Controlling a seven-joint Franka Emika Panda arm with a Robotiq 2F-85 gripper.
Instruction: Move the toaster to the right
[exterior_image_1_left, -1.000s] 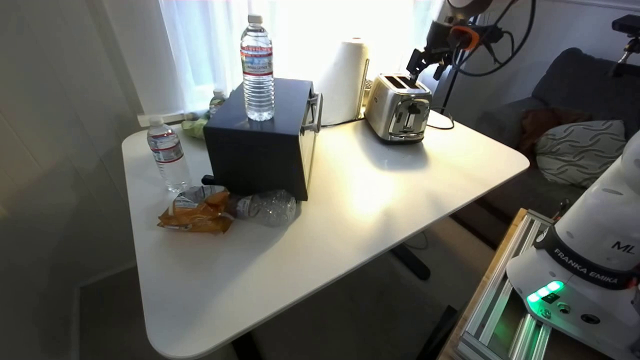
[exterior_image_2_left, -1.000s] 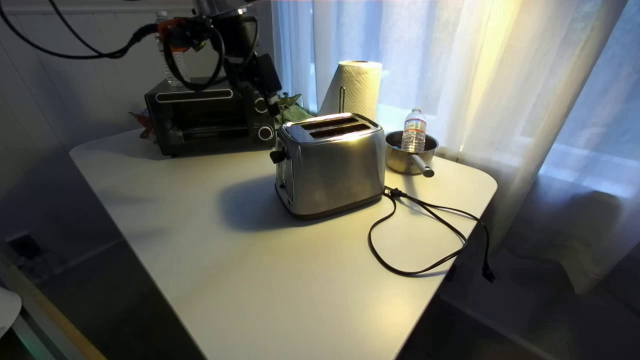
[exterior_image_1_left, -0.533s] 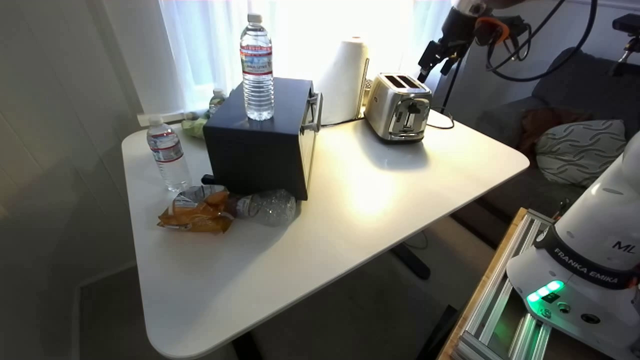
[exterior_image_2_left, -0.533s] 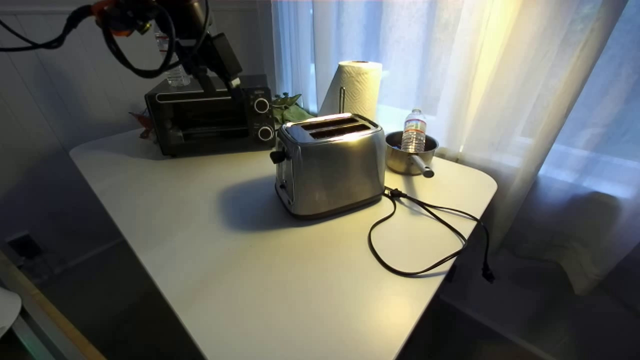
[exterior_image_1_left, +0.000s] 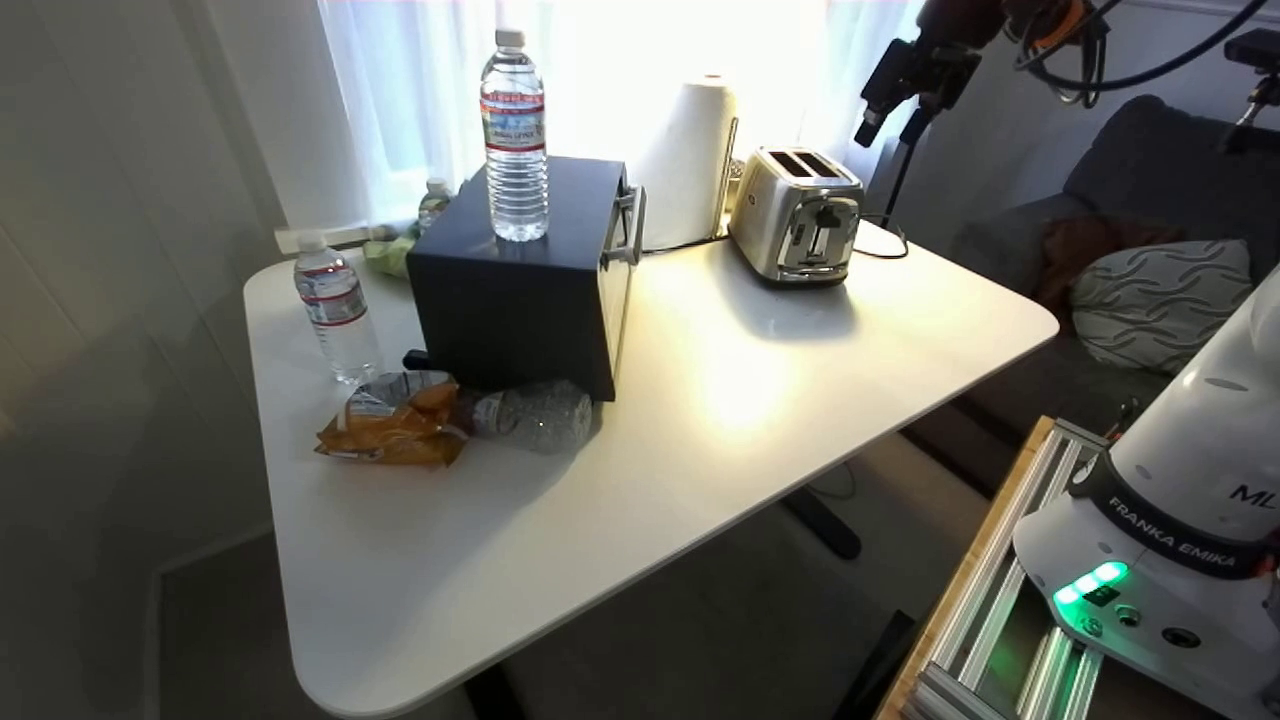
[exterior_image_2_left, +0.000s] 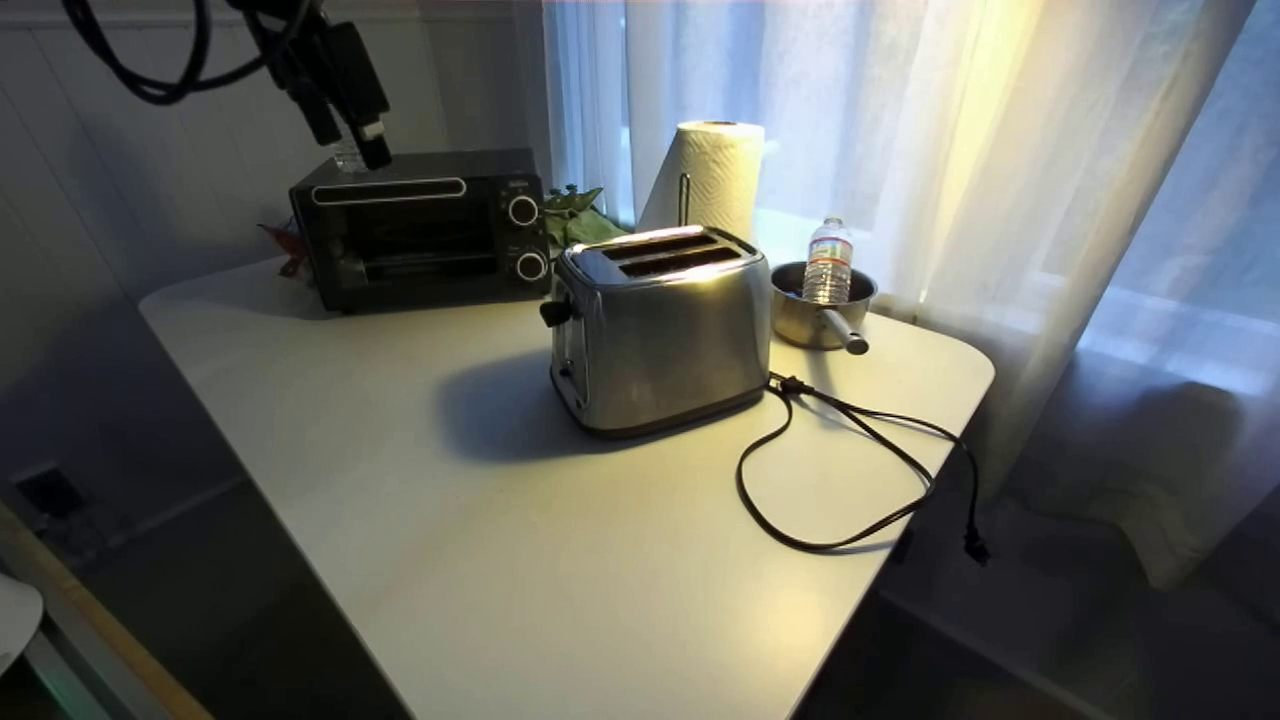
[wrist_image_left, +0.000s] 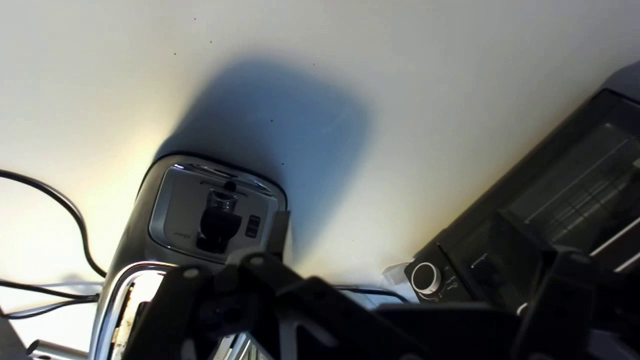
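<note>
The silver two-slot toaster stands upright on the white table (exterior_image_1_left: 690, 420), seen in both exterior views (exterior_image_1_left: 795, 215) (exterior_image_2_left: 670, 350). In the wrist view its lever end and part of its top show at the lower left (wrist_image_left: 215, 215). My gripper is open and empty, held in the air above table height (exterior_image_1_left: 890, 130). It is up and right of the toaster there, and up and left of it in an exterior view (exterior_image_2_left: 352, 145). In the wrist view its two fingers (wrist_image_left: 395, 222) are wide apart, one overlapping the toaster's edge and one over the black oven.
A black toaster oven (exterior_image_1_left: 510, 310) carries a water bottle (exterior_image_1_left: 516, 140). A paper-towel roll (exterior_image_2_left: 720, 180) stands behind the toaster. A saucepan (exterior_image_2_left: 800, 322) holding a bottle (exterior_image_2_left: 829, 265) is near the toaster's cord (exterior_image_2_left: 850, 545). A bottle (exterior_image_1_left: 338, 310) and orange bag (exterior_image_1_left: 400, 425) lie nearer.
My gripper has risen and moved away from the toaster, rightward in an exterior view and leftward in an exterior view from elsewhere. The toaster has not moved in these frames.
</note>
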